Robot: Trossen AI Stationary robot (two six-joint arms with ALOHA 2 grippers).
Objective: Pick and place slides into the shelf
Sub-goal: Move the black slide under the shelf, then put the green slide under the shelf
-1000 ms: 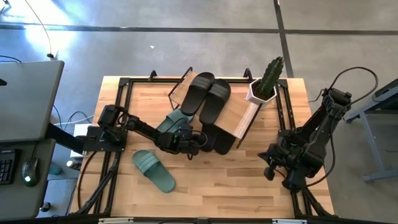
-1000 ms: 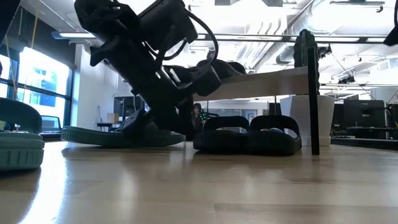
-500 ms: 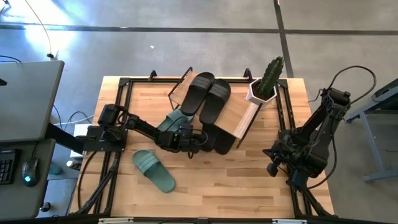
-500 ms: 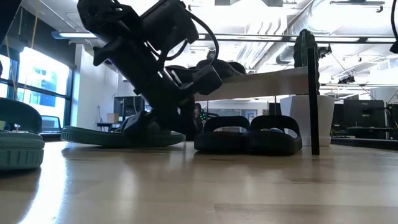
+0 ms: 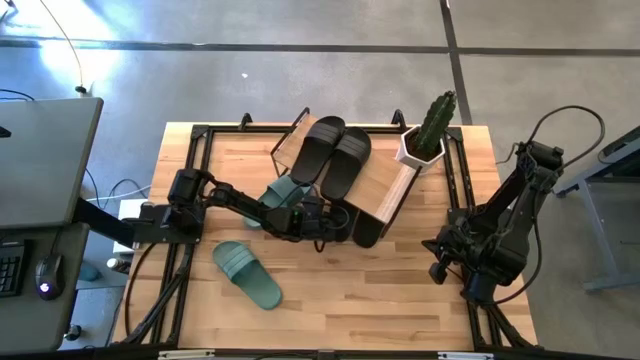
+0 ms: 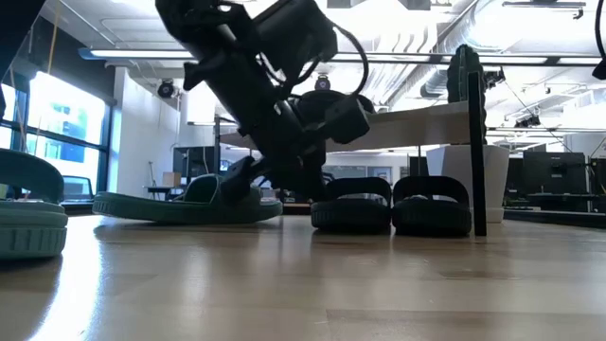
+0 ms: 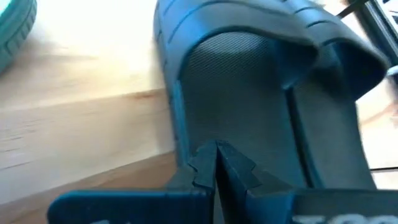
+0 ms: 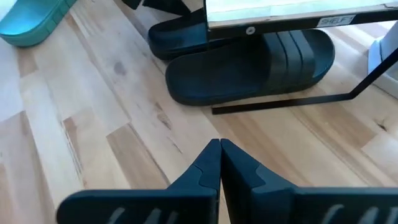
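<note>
My left gripper (image 5: 322, 220) clenched, empty, tips against black slide (image 7: 249, 93) under shelf (image 5: 385, 185); right gripper (image 8: 219, 163) clenched, idle.

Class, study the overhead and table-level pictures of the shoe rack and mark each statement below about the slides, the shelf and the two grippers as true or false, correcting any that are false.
1. Two black slides lie on top of the shelf. True.
2. Both green slides are on the shelf's plank. False: one green slide lies on the table near its front, the other green slide beside the shelf.
3. The left gripper, shut, is at the black slides under the shelf. True.
4. The right gripper holds a green slide. False: it is shut on nothing, waiting at the table's right side.
5. A potted cactus stands at the shelf's far right corner. True.
</note>
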